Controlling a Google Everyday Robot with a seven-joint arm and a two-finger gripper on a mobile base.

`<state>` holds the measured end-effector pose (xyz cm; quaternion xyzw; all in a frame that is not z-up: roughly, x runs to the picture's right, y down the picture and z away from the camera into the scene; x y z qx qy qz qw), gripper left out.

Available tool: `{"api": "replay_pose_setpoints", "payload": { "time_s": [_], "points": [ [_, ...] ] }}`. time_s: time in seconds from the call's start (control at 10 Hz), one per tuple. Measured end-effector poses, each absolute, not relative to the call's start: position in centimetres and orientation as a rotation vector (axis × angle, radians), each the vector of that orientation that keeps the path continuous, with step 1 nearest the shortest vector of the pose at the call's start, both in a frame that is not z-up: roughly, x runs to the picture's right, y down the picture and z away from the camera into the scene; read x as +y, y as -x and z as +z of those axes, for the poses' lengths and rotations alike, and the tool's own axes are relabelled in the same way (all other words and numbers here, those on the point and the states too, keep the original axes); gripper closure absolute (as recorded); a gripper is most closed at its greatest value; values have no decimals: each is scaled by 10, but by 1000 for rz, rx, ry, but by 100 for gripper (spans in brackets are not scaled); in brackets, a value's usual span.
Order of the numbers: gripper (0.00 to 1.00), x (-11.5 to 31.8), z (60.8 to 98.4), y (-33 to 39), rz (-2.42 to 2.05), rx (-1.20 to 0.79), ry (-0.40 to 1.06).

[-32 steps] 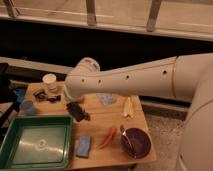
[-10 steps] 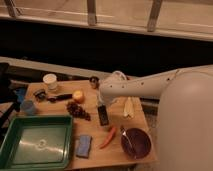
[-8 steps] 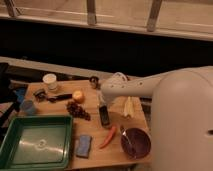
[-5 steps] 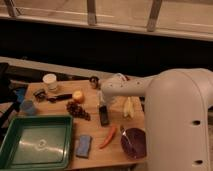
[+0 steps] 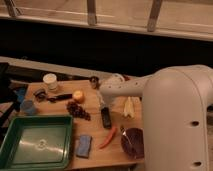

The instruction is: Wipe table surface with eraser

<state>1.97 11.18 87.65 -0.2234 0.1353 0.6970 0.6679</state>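
Gripper: the gripper (image 5: pixel 105 106) hangs from the white arm over the middle of the surface, with what looks like the eraser at its end. How far open it is I cannot tell, but it seems to have hold of the block.
Task's thing: the small dark brown-black rectangular eraser (image 5: pixel 106 118) seems to be at the arm's end, above the light tan planked wooden surface (image 5: pixel 60 111), near the centre. It is right of a bunch of dark grapes (image 5: pixel 77 109) and left of a pale yellow banana-like piece (image 5: pixel 128 107).
Step in hand: it looks like the approach to wiping, with the gripper moving above the table; wiping seems not yet begun.
Next move: likely lowering the block, then pressing it flat and sweeping across bare wood. The free strip is narrow, so the grapes, the red chilli pepper (image 5: pixel 108 137) just nearer and the blue-grey rectangular sponge (image 5: pixel 84 146) could be knocked.
Containers: the green plastic tray (image 5: pixel 35 119) at the near left shows nothing inside. The dark purple round bowl (image 5: pixel 134 145) at the near right holds a thin utensil-like thing I cannot identify. The contents of the white cylindrical cup (image 5: pixel 50 81) at the far left and the small blue cup (image 5: pixel 27 106) are hidden.
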Motion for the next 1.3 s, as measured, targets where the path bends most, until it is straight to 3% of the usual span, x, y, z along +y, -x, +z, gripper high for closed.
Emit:
{"api": "replay_pose_setpoints", "payload": {
  "time_s": [0.3,0.7,1.3],
  "points": [
    [100,97,894,-27,1576,309,471],
    [100,75,901,16,1562,206,499],
    [100,129,857,23,1539,206,543]
  ]
}}
